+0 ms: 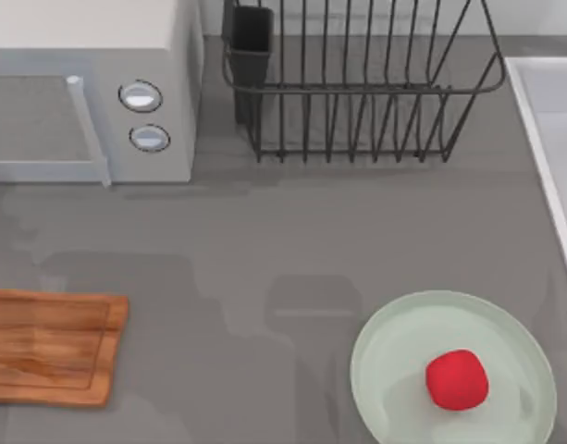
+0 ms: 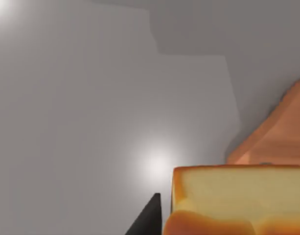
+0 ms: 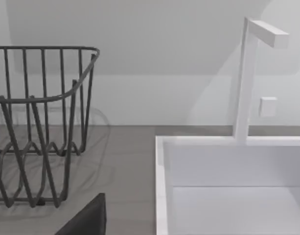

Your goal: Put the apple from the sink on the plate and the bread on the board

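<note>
Resting on the plate [image 1: 385, 388] near the bench's front right corner, the apple [image 1: 457, 378] looks finished with: it sits right of the plate's middle, well inside the raised rim. That leaves the bread as the step in hand, by my reading.

The bread [image 2: 238, 200] appears in the left wrist view, close under the camera, with a corner of the board [image 2: 282, 132] just behind it and bare grey bench [image 1: 265, 240] all around. One dark finger [image 2: 147, 218] of the left hand stands close beside the bread's side; whether that hand pinches the bread or stands spread around it I cannot tell, nor whether the bread is lifted or lying on the bench.

From above, the board [image 1: 52, 347] lies at the bench's front left edge, its top bare. The next move should carry the bread over the board's near corner and set it down inside the groove, away from the rim.

Open room is generous: the middle of the bench is clear between board and plate. The microwave [image 1: 89, 92] and wire rack [image 1: 357, 83] line the back edge, the sink [image 1: 542, 120] the right edge.

The right wrist view looks over the sink's basin [image 3: 228, 196] and the rack; a dark part of the right hand shows, its state I cannot tell.
</note>
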You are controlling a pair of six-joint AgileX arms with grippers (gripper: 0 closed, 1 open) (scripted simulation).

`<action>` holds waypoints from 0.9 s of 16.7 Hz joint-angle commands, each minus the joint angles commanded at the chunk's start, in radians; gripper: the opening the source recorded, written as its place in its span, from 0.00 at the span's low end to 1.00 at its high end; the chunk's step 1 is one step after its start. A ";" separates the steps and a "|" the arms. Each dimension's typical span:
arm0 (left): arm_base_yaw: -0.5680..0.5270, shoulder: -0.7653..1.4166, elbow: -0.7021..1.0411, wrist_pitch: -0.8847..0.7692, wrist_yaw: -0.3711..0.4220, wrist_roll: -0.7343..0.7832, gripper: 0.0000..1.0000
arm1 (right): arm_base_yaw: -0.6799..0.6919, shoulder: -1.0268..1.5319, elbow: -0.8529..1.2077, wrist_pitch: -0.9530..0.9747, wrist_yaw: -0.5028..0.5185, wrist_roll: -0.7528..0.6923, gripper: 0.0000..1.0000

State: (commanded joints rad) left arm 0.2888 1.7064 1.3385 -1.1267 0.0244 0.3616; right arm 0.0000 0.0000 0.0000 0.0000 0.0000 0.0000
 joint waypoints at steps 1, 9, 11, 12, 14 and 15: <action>-0.004 -0.017 -0.003 -0.006 0.005 0.072 0.00 | 0.000 0.000 0.000 0.000 0.000 0.000 1.00; -0.070 -0.119 -0.094 -0.073 0.046 0.943 0.00 | 0.000 0.000 0.000 0.000 0.000 0.000 1.00; -0.096 -0.124 -0.133 -0.088 0.051 1.205 0.00 | 0.000 0.000 0.000 0.000 0.000 0.000 1.00; -0.110 -0.124 -0.154 -0.093 0.052 1.337 0.00 | 0.000 0.000 0.000 0.000 0.000 0.000 1.00; -0.140 -0.121 -0.196 -0.100 0.053 1.599 0.00 | 0.000 0.000 0.000 0.000 0.000 0.000 1.00; -0.155 -0.119 -0.216 -0.100 0.052 1.725 0.00 | 0.000 0.000 0.000 0.000 0.000 0.000 1.00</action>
State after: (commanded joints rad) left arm 0.1335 1.5876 1.1226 -1.2269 0.0765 2.0870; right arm 0.0000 0.0000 0.0000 0.0000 0.0000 0.0000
